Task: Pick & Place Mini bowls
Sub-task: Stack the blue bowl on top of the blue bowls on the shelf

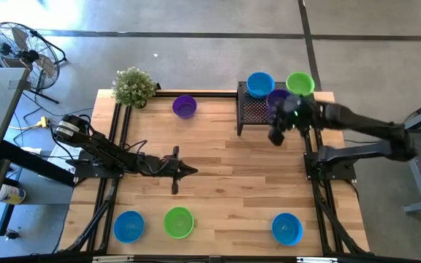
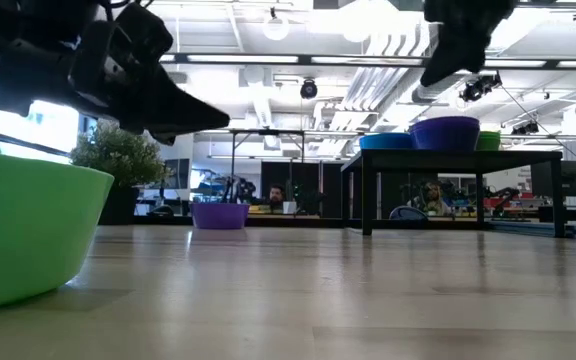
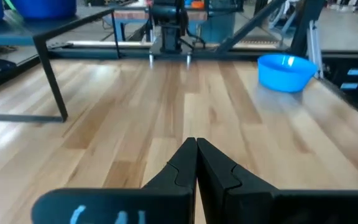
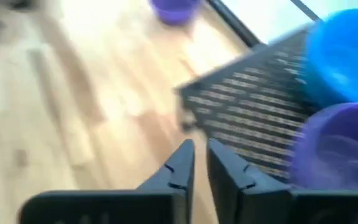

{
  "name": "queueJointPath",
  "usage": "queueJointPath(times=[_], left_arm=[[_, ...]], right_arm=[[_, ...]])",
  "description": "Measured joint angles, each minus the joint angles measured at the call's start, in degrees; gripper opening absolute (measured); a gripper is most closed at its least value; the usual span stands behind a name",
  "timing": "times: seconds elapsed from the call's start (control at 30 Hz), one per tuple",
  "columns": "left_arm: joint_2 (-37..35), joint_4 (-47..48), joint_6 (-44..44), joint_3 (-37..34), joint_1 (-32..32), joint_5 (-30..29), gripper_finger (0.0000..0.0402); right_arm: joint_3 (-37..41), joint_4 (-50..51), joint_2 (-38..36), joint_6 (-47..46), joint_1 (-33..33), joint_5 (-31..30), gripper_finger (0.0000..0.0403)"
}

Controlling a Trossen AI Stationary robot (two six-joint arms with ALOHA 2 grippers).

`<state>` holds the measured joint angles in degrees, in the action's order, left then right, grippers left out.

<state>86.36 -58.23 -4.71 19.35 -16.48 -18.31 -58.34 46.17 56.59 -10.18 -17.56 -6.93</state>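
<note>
Hovering beside the purple bowl (image 4: pixel 337 146), right gripper (image 4: pixel 199 155) fingers slightly parted, empty.

Most of the counter (image 1: pixel 254 183) was wide open through the middle, plenty of bare wood to swing through. The left arm (image 1: pixel 134 164) lay low across the left-centre, so that lane was blocked. The front edge had three bowls strung along it: blue (image 1: pixel 129 226), green (image 1: pixel 179 222), blue (image 1: pixel 286 228), with a good gap between the last two. At the back stood the plant (image 1: pixel 134 86) at the corner and a purple bowl (image 1: pixel 185 107) near it. The stand (image 1: pixel 258 113) on the back right was crowded with bowls, and the right arm (image 1: pixel 357 124) hung over it.
</note>
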Motion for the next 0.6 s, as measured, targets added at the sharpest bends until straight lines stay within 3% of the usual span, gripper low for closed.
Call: queueJointPath(times=[0.1,0.2,0.43,0.6], left_arm=[[-0.6,6.6,1.3,1.8,0.0,0.0,0.0001],[-5.0,19.4,1.7,4.8,-0.8,-0.4,0.0001],[-13.9,53.9,-1.3,16.6,-5.0,-0.9,0.0001],[-15.3,81.8,-8.7,27.4,-9.5,-0.4,0.0001]], right_arm=[[9.2,-9.3,-5.2,-1.7,5.6,-0.3,0.0005],[16.8,-18.4,-8.7,-3.3,11.3,-2.8,0.0006],[28.3,-36.3,-11.3,-3.1,23.3,-9.6,0.0001],[34.5,-52.3,-10.9,1.1,30.0,-11.9,0.0002]])
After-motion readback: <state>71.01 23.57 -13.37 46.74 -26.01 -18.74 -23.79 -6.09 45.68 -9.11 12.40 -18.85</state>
